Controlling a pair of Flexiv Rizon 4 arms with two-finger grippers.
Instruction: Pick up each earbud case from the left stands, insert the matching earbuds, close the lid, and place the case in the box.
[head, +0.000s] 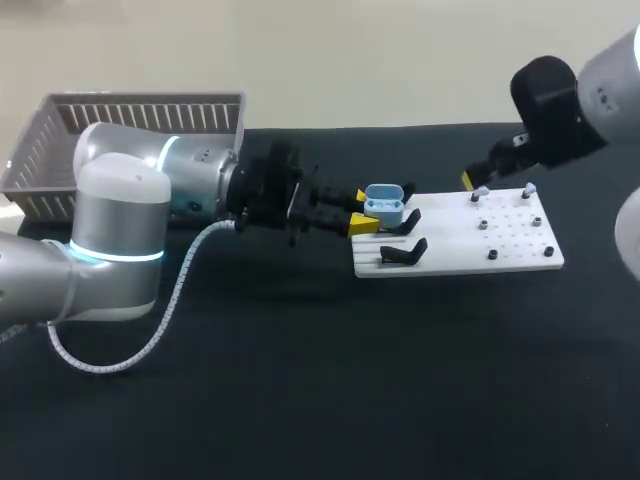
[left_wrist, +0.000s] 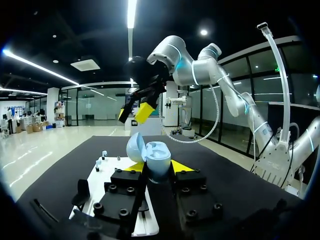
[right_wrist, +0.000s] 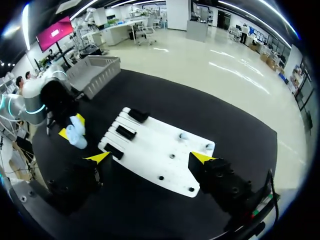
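Pale-blue earbud case (head: 384, 203), lid open, clamped in left gripper (head: 362, 215) at frame centre, beside black stands (head: 403, 252) on white board (head: 520, 255). Right gripper (right_wrist: 150, 159) spread apart over board, upper right. Grey basket (head: 140, 110) upper left, interior partly hidden.

You have a matte black surface (head: 300, 400) that fills most of the head view. On it, right of the middle, lies a flat white board (head: 455, 262). It is a rectangle set slightly askew, with its long side running left to right. At the board's left end you can see a few parallel grooves (head: 368, 262) running in from that edge. The right half carries a grid of small holes (head: 513, 236). Six small dark studs (head: 492, 255) stand on that grid, in two rows of three. In your right wrist view the board rests flat on the surface, with dark surface showing all round it.
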